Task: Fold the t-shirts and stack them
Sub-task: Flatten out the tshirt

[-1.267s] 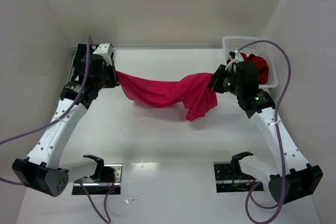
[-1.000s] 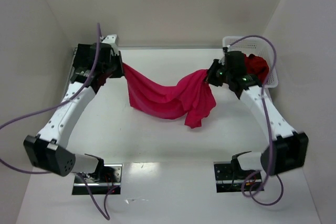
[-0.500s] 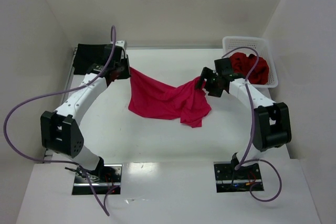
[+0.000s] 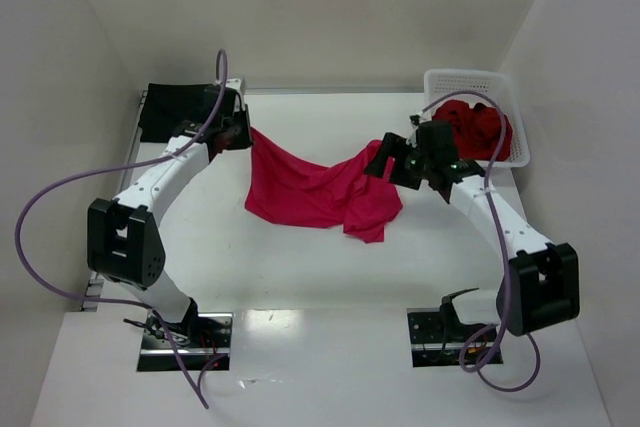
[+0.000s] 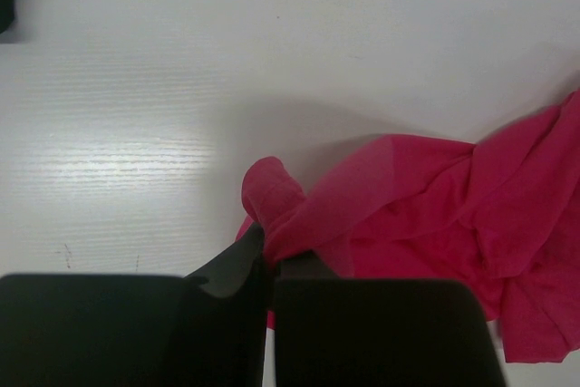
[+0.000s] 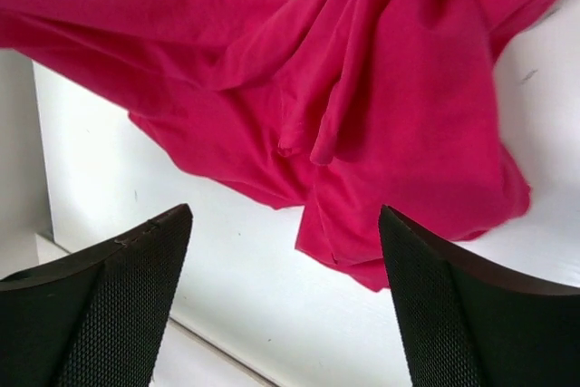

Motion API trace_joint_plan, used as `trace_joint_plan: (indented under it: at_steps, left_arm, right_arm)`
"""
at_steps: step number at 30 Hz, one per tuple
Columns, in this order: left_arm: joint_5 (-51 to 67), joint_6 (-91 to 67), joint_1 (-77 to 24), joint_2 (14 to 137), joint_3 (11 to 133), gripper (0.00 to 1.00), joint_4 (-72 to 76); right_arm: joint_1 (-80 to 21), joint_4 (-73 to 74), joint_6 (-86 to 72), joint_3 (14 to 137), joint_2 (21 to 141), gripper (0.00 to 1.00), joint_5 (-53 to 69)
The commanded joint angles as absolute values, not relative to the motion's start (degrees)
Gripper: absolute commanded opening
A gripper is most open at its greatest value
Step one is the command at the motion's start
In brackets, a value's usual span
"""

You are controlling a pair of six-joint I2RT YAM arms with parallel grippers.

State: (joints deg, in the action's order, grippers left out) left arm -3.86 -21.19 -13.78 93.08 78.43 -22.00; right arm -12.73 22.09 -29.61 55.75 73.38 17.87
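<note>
Wrist views settle claw states: left claw [image 5: 265,256] clenched on pink shirt [image 5: 426,215] fold, right claw [image 6: 283,215] released over it; overhead alone shows basket [image 4: 460,74] upper right.

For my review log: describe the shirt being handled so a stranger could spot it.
Look to the middle of the white table. The crimson-pink t-shirt lies crumpled there, one corner pinched by the left gripper. It is brighter than the dark red shirts heaped in the far-right basket.

The top camera is looking down on the whole desk [image 4: 300,277]. Both wrist cameras are hovering close, sharing the crimson-pink t-shirt [image 5: 426,215].
</note>
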Motion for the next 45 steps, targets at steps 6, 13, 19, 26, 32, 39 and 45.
trace_joint_plan:
  at_steps: [6,13,19,26,32,39,45]
  left_arm:
    - [-4.0,-20.5,-13.4,93.2,79.8,0.00,-19.5]
    - [-4.0,-20.5,-13.4,93.2,79.3,0.00,-19.5]
    - [-4.0,-20.5,-12.9,93.2,79.8,0.00,-19.5]
    - [-3.4,-20.5,-12.4,93.2,79.3,0.00,-19.5]
    - [-2.9,-20.5,-11.9,93.7,79.3,0.00,-19.0]
    - [-2.4,-20.5,-11.3,94.2,79.3,0.00,-19.0]
    - [-1.8,-19.9,-9.7,92.6,81.5,0.00,-19.0]
  right_arm:
    - [-19.4,18.0,-30.2,58.5,85.3,0.77,11.0]
    - [-19.4,15.6,-31.6,57.7,85.3,0.71,5.9]
    - [-19.4,12.6,-32.2,58.7,90.1,0.57,9.8]
    - [-20.7,11.3,-32.2,59.9,93.1,0.53,9.8]
    - [-20.7,10.0,-32.2,61.8,94.1,0.34,10.4]
    - [-20.7,11.2,-32.2,67.1,95.3,0.00,8.3]
    - [-20.7,17.1,-30.8,79.2,93.7,0.00,6.7]
